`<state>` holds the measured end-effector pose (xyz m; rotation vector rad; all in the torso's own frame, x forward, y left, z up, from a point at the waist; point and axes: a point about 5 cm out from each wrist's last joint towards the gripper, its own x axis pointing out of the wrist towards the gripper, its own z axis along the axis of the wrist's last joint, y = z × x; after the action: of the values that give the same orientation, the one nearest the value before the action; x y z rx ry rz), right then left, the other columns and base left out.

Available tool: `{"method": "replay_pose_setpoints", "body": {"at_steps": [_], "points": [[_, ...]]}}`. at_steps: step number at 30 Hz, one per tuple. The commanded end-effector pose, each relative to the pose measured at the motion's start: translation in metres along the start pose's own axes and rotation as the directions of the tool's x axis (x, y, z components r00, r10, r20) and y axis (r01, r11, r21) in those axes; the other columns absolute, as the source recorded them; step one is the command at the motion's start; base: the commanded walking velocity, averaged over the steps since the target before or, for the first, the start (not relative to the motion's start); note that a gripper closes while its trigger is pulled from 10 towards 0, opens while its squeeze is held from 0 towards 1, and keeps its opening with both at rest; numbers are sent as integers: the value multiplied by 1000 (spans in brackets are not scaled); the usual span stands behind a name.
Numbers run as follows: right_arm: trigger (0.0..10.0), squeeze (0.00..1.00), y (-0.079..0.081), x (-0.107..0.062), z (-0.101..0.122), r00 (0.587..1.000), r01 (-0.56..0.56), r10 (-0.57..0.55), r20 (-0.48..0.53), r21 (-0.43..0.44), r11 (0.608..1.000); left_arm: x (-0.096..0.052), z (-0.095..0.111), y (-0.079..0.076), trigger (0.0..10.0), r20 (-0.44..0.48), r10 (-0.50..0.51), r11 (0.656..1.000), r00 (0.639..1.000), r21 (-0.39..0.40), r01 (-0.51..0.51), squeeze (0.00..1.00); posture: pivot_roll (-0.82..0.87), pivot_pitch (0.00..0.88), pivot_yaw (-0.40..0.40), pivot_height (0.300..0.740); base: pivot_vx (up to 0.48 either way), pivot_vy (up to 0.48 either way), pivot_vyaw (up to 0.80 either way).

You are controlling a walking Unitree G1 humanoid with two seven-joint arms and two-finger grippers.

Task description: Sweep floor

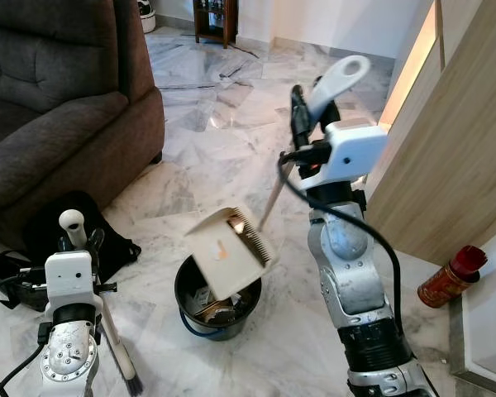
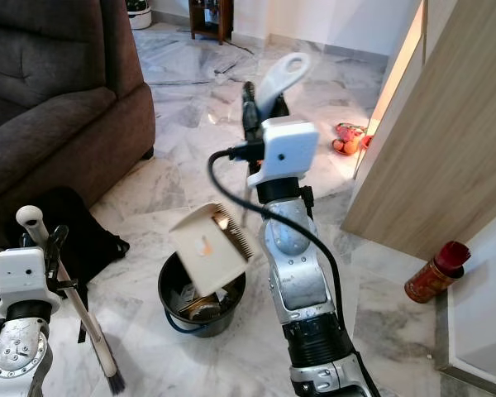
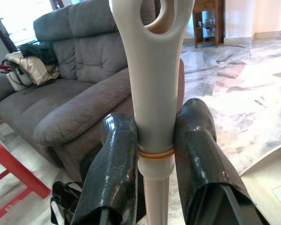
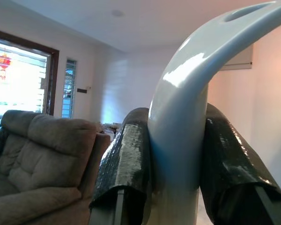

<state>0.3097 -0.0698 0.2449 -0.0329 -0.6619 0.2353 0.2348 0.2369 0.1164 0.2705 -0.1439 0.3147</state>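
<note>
A grey sofa (image 1: 58, 107) is passed on the left of the marble floor (image 1: 207, 157). The black bin (image 1: 217, 299) is set below the cream dustpan (image 1: 229, 251), which is tipped over it so sweepings can slide in; its long handle is clamped by the right gripper (image 1: 304, 112). The hand broom (image 2: 83, 310) is kept upright, bristles down, pinched by the left gripper (image 3: 154, 154)
</note>
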Motion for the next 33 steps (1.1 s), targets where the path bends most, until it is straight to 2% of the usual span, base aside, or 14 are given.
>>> {"method": "replay_pose_setpoints", "body": {"at_steps": [1, 16, 22, 33], "points": [[10000, 0, 12, 1, 25, 989, -67, 66, 136, 6, 998, 1, 12, 0, 10000, 65, -8, 1000, 998, 13, 7, 0, 197, 85, -24, 740, 0, 0, 0], [10000, 0, 20, -5, 33, 980, -86, 89, 176, -20, 996, 0, 12, 0, 10000, 67, -8, 1000, 998, 14, 7, 0, 201, 91, -28, 740, 0, 0, 0], [10000, 0, 22, -5, 38, 973, -76, 93, 212, -86, 993, 1, 12, 1, 10000, 73, -12, 1000, 997, 23, 10, 0, 202, 92, -29, 740, 0, 0, 0], [10000, 0, 27, -8, 38, 976, -75, 84, 200, -53, 996, 1, 13, 1, 10000, 78, -13, 999, 997, 31, 10, 0, 207, 97, -31, 740, 0, 0, 0]]}}
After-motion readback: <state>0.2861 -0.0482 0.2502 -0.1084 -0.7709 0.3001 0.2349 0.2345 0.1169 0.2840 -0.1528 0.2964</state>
